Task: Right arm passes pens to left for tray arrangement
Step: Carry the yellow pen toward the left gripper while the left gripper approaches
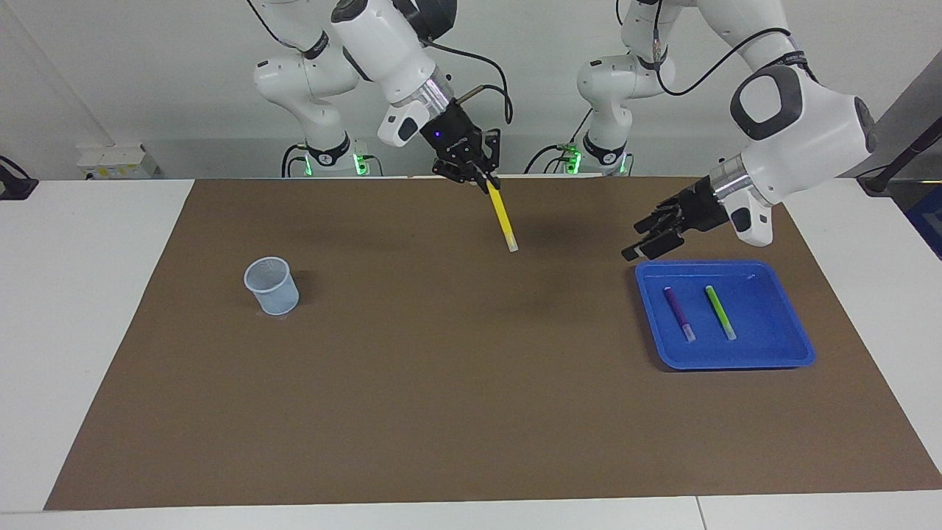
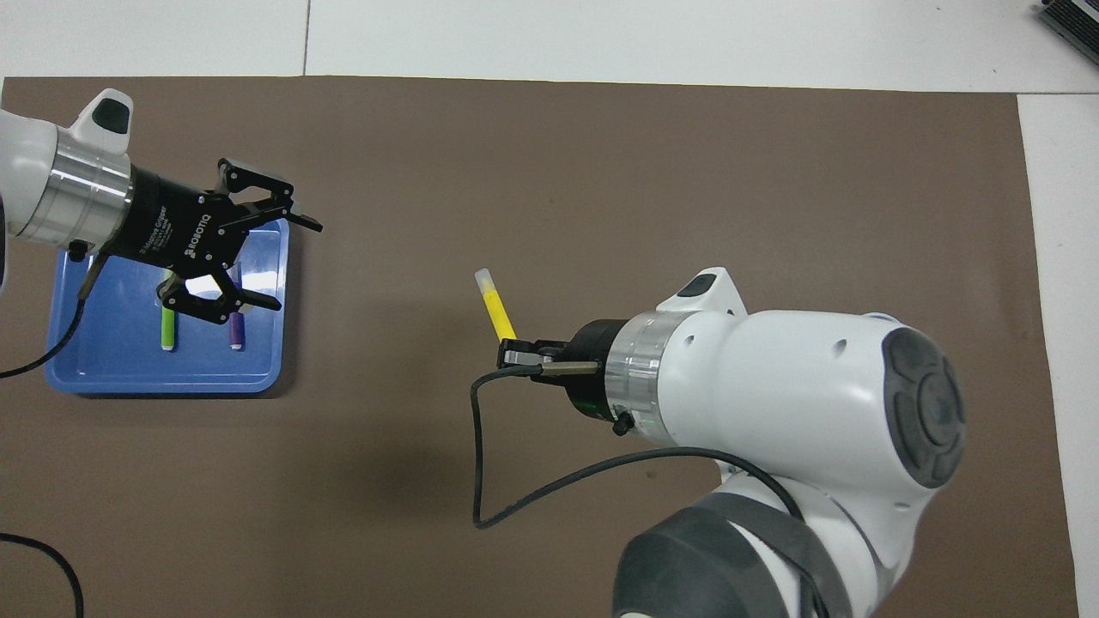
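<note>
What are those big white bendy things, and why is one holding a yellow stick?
They are two robot arms at a table. One picture is taken from across the table, facing them; the other from high above, looking down.

Each arm ends in a black pincer called a gripper. The right gripper is shut on a yellow pen, holding it in the air over the middle of the brown mat, pale end hanging down. The left gripper is open and empty, up over the edge of the blue tray.

In the tray lie a purple pen and a green pen, side by side, not touching. At the right arm's end of the table stands a small pale-blue cup.

It looks like the yellow pen is to be passed to the open gripper.
</note>
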Available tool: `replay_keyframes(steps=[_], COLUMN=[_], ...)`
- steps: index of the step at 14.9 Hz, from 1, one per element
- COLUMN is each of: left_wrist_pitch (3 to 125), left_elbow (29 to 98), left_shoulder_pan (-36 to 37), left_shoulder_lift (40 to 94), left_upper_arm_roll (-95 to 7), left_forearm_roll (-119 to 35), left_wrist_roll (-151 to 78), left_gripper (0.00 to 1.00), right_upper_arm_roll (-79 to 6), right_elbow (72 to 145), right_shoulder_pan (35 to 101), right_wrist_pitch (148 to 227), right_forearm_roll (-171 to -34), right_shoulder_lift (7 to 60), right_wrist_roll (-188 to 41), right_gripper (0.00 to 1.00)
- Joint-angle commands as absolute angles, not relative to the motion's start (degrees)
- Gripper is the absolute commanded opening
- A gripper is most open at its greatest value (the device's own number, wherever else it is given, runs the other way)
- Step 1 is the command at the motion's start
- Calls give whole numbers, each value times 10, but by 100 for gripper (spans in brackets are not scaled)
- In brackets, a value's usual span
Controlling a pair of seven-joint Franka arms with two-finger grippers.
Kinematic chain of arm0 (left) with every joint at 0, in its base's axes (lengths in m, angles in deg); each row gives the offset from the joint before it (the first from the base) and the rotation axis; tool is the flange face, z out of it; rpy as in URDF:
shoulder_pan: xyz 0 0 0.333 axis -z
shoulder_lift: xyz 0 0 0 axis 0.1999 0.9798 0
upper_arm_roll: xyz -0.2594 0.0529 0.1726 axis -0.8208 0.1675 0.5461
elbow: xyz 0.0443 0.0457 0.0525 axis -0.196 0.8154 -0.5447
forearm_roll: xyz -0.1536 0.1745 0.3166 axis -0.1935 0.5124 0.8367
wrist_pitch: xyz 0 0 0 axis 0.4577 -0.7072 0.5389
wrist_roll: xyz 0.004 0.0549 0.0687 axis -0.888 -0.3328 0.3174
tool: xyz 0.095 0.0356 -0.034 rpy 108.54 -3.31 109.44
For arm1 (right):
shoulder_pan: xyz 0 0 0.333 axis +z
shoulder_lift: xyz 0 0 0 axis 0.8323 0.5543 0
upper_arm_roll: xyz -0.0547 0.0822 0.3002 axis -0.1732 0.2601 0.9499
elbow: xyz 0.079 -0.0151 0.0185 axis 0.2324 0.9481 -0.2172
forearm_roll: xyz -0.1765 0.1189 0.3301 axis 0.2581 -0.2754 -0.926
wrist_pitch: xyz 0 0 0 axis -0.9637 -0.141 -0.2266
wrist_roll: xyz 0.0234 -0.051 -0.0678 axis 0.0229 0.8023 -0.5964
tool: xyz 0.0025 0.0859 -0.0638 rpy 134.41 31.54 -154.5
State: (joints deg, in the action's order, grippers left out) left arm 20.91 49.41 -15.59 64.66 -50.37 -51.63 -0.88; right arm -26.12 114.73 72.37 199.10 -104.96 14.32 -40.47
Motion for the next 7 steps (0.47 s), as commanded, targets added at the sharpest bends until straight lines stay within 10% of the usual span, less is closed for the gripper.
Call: replay_keyframes(steps=[1,7], left_wrist_pitch=[196,203], left_elbow=[503,514], left_shoulder_pan=[-156,-129], left_shoulder_lift=[631,620], left_upper_arm_roll=[-513,-529], left_forearm_roll=[-541,-549], left_wrist_roll=[23,78], left_gripper=[98,97], right_upper_arm_roll=[-265,-265], right_elbow=[1150,1150], right_shoulder_pan=[764,794], right_wrist_pitch=[2023,2042], right_forearm_roll=[-1073,-1073], right_shoulder_lift=[159,166], right_wrist_roll=[-409,-410], right_gripper=[0,0])
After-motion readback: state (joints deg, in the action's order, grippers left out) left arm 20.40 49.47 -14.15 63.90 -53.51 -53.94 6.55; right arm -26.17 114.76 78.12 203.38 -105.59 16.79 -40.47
